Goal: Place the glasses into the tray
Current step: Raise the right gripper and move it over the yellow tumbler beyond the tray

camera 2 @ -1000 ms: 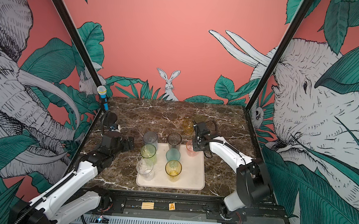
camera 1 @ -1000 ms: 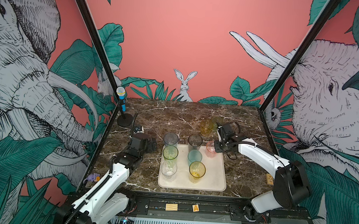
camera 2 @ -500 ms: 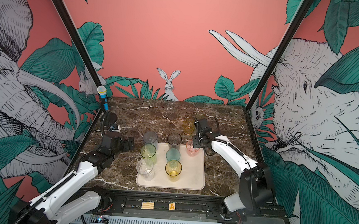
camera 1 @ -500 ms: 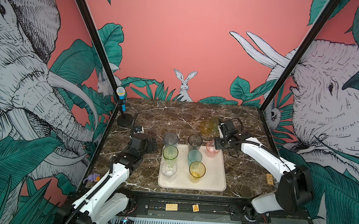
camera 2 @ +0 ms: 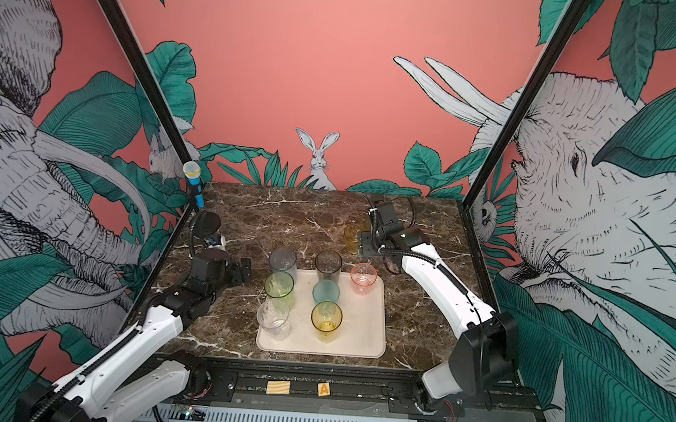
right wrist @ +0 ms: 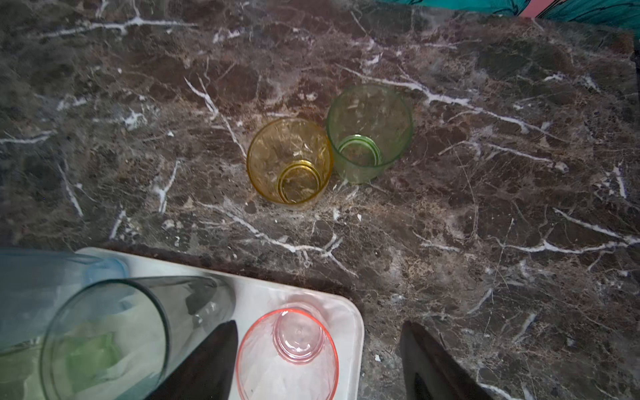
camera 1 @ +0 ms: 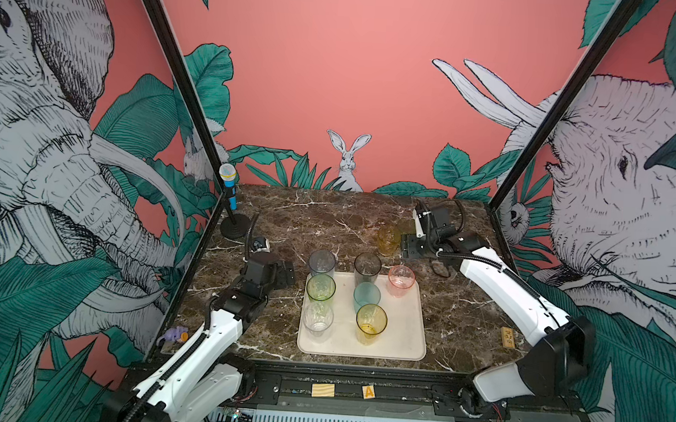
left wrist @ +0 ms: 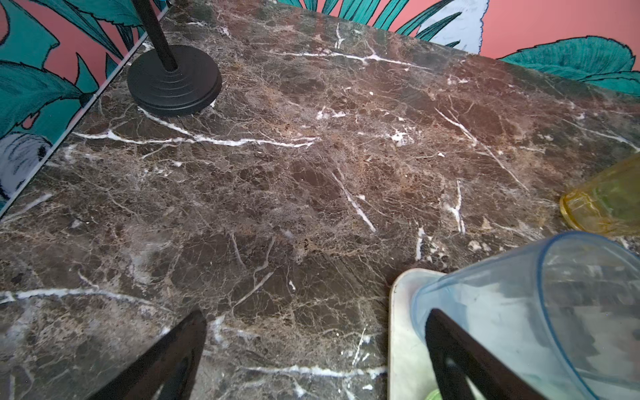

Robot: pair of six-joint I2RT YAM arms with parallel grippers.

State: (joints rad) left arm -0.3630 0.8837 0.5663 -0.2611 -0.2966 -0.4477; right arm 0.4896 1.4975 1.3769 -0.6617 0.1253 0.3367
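The cream tray holds several glasses: grey-blue, smoky dark, green, teal, clear, yellow and pink at its far right corner. An amber glass and a short green glass stand side by side on the marble behind the tray. My right gripper hovers open above the pink glass, not touching it. In a top view the right gripper is beside the amber glass. The left gripper rests open left of the tray, empty.
A blue microphone on a black stand base occupies the far left corner. A wooden block lies right of the tray, a purple toy at the left edge. Black frame posts bound both sides.
The right gripper has opened, let go of the pink glass and drawn up and back from it. The pink glass stays in the tray. The left arm is still.
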